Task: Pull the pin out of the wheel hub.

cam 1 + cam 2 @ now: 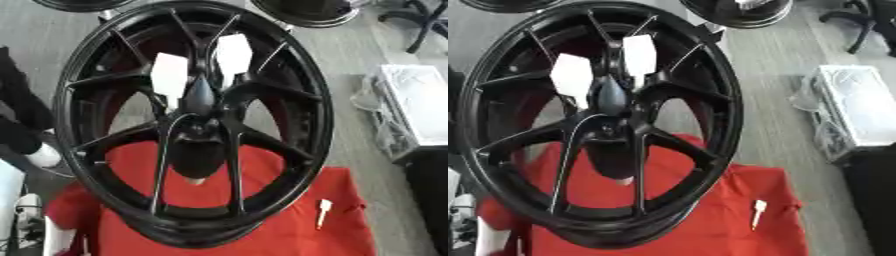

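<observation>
Big black wheel (197,125) in the middle, standing a bit tilted on a red cloth (289,235). Shiny and smooth, round rim, thin spokes running out like a star from the dark hub (199,132). Two flat white pins stuck in the hub, side by side.

Small white pin (323,212) lying on the red cloth to the right of the wheel's lower rim. It is not touching the wheel and is already out of the hub. Wider at the top end, thin like a stick below.

Soft, wrinkled cloth, bright red, spread under the wheel and hanging a little at the edges.

Around it, a grey floor (350,60) with faint lines. On the right, a see-through plastic box (411,105) with pale things inside. At the top edge, parts of two more black wheels (306,12) — round and dark like the big one. Black legs of a rolling chair (424,22) in the top right corner.

No robot hand to be made out in either view — cannot tell how the fingers are or what they hold.
</observation>
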### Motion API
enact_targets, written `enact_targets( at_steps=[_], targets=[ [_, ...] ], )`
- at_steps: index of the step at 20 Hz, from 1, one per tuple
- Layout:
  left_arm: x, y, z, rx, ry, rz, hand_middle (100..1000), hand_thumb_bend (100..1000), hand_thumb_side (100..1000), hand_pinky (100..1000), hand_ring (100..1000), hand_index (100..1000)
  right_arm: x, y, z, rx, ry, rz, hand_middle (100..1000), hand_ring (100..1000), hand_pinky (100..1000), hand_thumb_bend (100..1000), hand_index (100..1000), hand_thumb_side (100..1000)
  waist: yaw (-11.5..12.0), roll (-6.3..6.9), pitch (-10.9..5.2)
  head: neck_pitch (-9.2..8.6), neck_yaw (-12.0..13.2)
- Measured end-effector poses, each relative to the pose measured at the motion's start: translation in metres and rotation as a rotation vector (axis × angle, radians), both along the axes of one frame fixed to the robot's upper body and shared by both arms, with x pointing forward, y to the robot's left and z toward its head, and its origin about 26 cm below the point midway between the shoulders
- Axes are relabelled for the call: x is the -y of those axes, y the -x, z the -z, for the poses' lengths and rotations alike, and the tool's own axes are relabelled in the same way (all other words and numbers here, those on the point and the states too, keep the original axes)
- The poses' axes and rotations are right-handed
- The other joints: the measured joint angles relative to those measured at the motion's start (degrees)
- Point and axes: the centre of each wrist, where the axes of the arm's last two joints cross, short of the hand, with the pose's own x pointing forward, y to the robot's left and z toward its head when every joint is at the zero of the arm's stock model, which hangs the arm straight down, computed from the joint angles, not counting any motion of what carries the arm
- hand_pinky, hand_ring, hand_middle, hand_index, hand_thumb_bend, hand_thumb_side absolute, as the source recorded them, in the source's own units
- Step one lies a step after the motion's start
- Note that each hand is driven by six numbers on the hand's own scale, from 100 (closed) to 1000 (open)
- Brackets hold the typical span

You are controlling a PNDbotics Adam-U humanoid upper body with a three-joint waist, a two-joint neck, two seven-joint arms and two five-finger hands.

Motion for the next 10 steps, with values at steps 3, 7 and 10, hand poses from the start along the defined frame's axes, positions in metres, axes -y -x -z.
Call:
enact_targets(
  at_steps=[3,7,10],
  targets=[
    [0.0,0.0,0.0,-0.001,0.003,-0.006,782,158,832,771,828,838,-0.005,-0.004,0.007,0.009,0.055,0.011,779,803,853,497,840,325,-0.1,0.0,0.0,0.0,0.1],
    [-0.002,0.001,-0.001,-0.004,0.002,-0.014,782,158,833,771,828,837,-0.012,-0.01,0.012,0.033,0.114,0.034,778,801,850,491,837,327,-0.2,-0.01,-0.01,0.01,0.3],
    [-0.003,0.001,0.0,-0.006,0.003,-0.015,781,159,836,771,828,837,-0.014,-0.013,0.014,0.044,0.128,0.044,777,799,850,486,836,326,-0.3,-0.04,-0.08,0.01,0.4]
  ],
)
